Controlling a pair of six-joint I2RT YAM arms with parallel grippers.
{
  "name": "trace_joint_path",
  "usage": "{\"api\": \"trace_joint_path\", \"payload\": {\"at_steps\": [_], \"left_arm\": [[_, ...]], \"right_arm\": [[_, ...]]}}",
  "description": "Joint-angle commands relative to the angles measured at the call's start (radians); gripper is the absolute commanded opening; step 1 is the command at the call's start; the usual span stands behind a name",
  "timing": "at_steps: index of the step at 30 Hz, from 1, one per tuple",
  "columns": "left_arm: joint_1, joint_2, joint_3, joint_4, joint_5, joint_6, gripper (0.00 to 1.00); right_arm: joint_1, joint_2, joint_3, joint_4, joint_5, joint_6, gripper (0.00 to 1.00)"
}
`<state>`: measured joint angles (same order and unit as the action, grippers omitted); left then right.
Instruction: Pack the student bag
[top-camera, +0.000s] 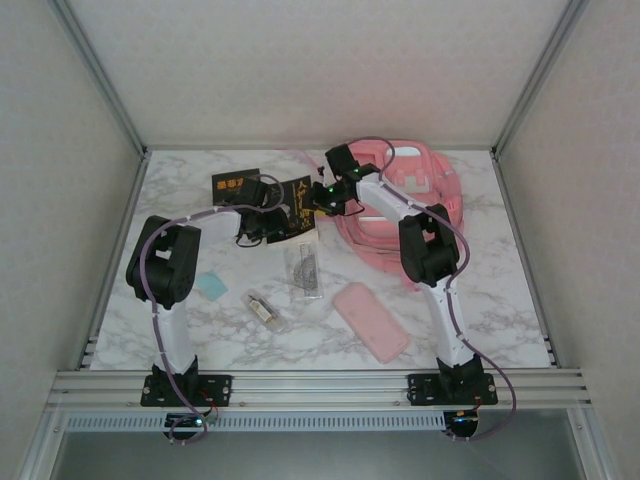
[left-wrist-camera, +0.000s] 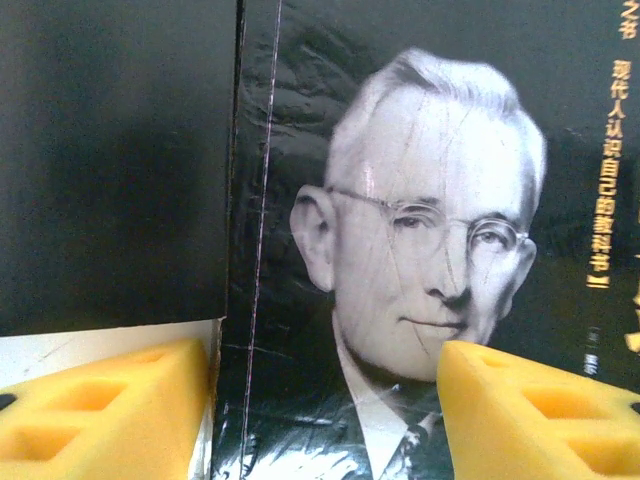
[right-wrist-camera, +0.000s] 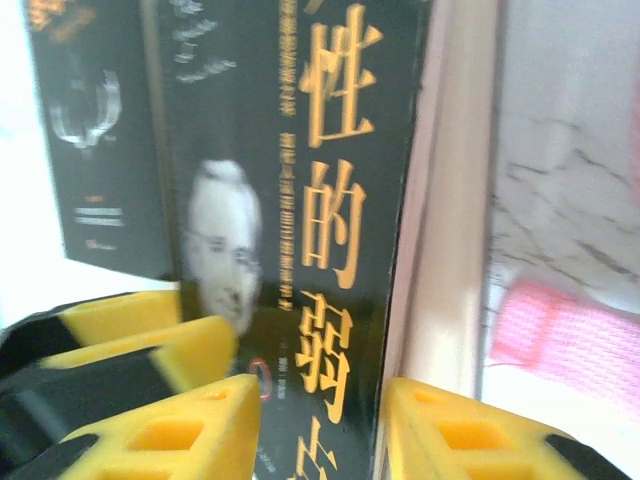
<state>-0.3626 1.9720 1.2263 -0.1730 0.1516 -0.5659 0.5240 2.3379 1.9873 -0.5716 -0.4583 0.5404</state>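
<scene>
Bag (top-camera: 440, 178): back right of surface (top-camera: 520, 300), partly behind right arm | right pincer (right-wrist-camera: 320, 390): open at book (right-wrist-camera: 330, 200) edge | left pincer (left-wrist-camera: 322, 350): released, jaws spread over cover | risk: one-sided edge hold may let book twist out or drop; corner may snag bag rim on entry

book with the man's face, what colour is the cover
The book is black with gold lettering; shows best in the left wrist view.
</scene>
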Motion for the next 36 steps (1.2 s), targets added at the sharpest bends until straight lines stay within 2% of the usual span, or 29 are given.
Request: {"api": "trace_joint_path", "payload": {"at_steps": [1, 8, 16, 20, 24, 26, 27, 32, 36], "left_arm": [[-0.013, 0.053, -0.001, -0.017, 0.039, -0.011, 0.62], [-0.013, 0.039, -0.004, -0.019, 0.039, -0.012, 0.62], [-0.013, 0.036, 0.002, -0.015, 0.049, -0.020, 0.65], [-0.013, 0.038, 0.002, -0.013, 0.054, -0.024, 0.65], [-0.012, 0.033, 0.002, -0.012, 0.058, -0.026, 0.65], [-0.013, 0.030, 0.002, -0.014, 0.058, -0.026, 0.66], [-0.012, 0.029, 0.002, -0.015, 0.059, -0.026, 0.66], [0.007, -0.039, -0.023, 0.011, 0.066, -0.029, 0.81], [0.034, -0.094, -0.066, 0.101, 0.103, -0.051, 0.87]], "right_arm": [[0.005, -0.033, -0.009, 0.049, -0.075, 0.033, 0.35], [0.006, 0.005, -0.008, 0.065, -0.077, 0.073, 0.29], [0.010, 0.057, 0.047, -0.025, -0.006, 0.066, 0.30], [0.014, 0.070, 0.045, -0.020, -0.010, 0.072, 0.28], [0.018, 0.069, 0.042, -0.016, -0.011, 0.076, 0.18], [0.018, 0.064, 0.043, -0.013, -0.011, 0.076, 0.05], [0.018, 0.061, 0.044, -0.014, -0.014, 0.076, 0.00], [0.013, 0.008, 0.042, -0.028, -0.025, 0.075, 0.00], [0.008, -0.054, 0.031, -0.024, -0.050, 0.080, 0.00]]}}
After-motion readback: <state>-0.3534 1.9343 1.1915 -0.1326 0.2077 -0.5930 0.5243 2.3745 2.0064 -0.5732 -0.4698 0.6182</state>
